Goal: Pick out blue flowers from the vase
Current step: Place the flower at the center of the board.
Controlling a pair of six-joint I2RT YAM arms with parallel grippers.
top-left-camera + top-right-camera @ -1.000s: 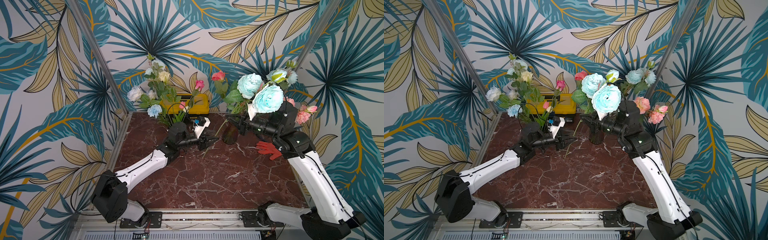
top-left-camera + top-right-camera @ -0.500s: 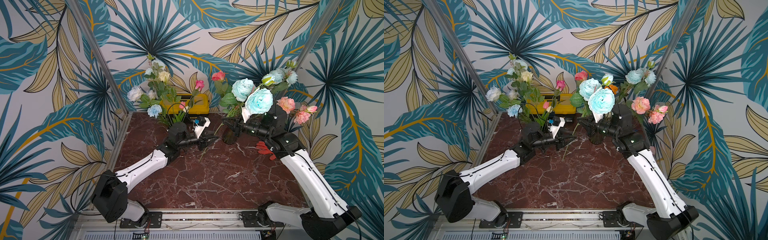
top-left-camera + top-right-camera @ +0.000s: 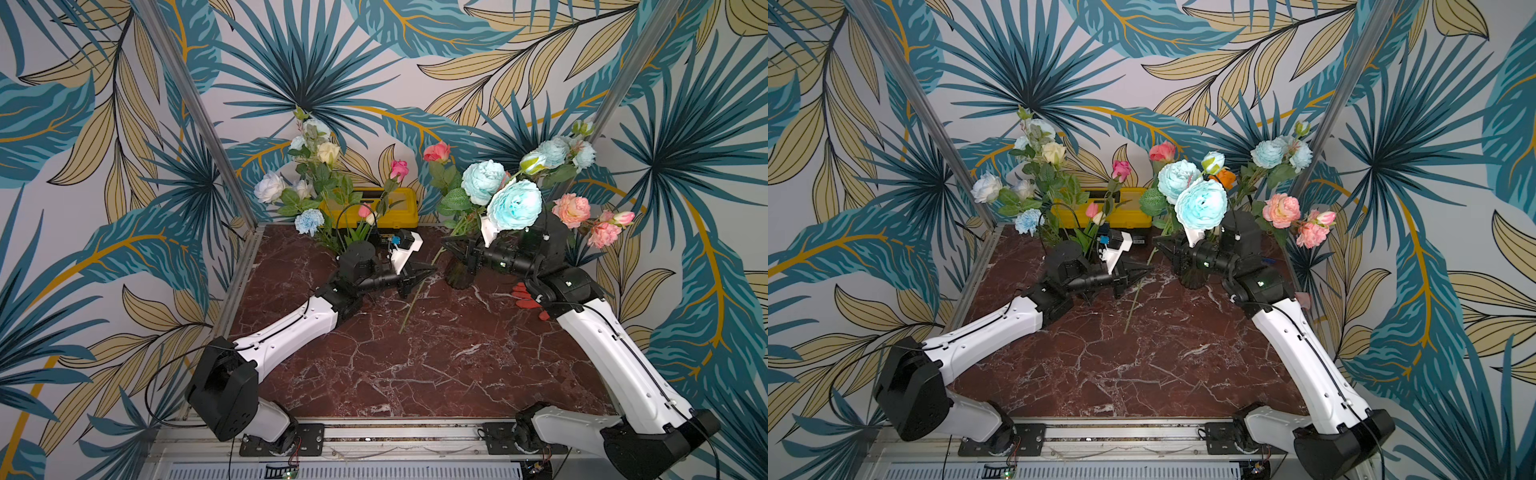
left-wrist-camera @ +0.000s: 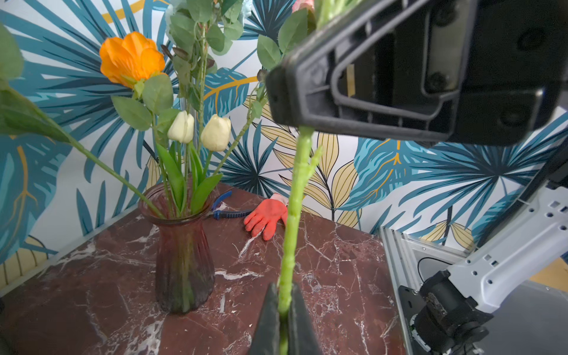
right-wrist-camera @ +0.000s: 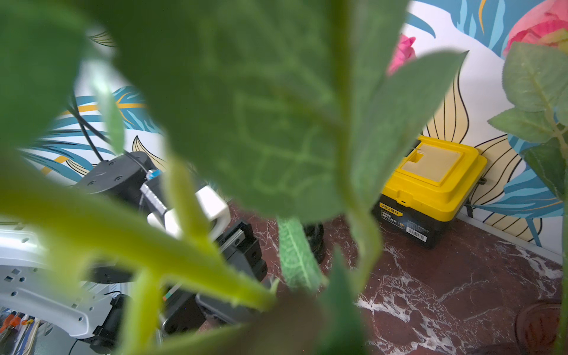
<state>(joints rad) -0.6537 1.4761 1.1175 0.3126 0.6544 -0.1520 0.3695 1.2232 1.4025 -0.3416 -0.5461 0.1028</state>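
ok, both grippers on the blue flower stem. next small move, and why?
Probably open the right gripper. In the left wrist view the left gripper is shut on the blue flower stem, and the stem is outside the vase, so the left arm can likely carry it alone.

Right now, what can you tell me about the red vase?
The vase looks like dark red see-through glass with ribs down its sides, a flared rim and a narrower neck. It stands upright on the marble table. Green stems and leaves fill its mouth, carrying two cream tulips and an orange flower among others. Only the table and stems seem to touch it.
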